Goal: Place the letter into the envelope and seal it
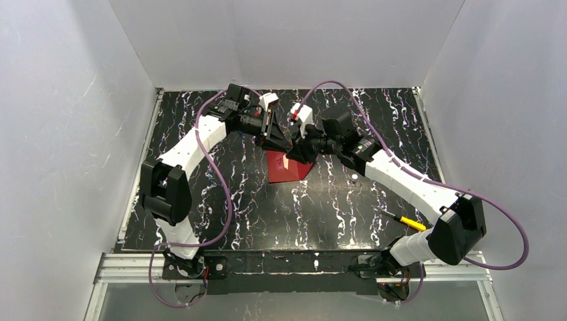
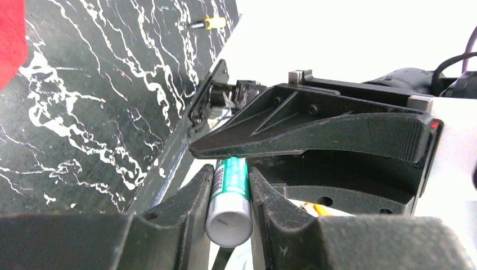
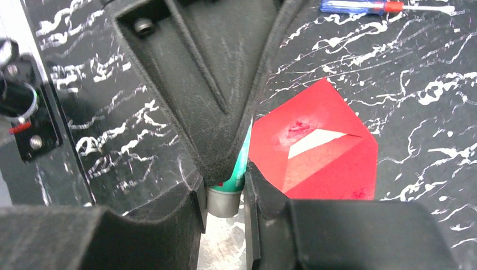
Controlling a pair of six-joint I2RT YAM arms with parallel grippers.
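The red envelope lies flat on the black marbled table, just below where both grippers meet. In the right wrist view the envelope has a wet smear near its pointed flap, and a white sliver of the letter shows in it. My left gripper is shut on a green-and-white glue stick. My right gripper is shut on the grey end of the same glue stick. The stick hangs above the envelope's back edge. A red corner of the envelope shows in the left wrist view.
A yellow-handled screwdriver lies near the right arm's base. A blue-and-red screwdriver lies beyond the envelope. White walls close in the table on the left, right and back.
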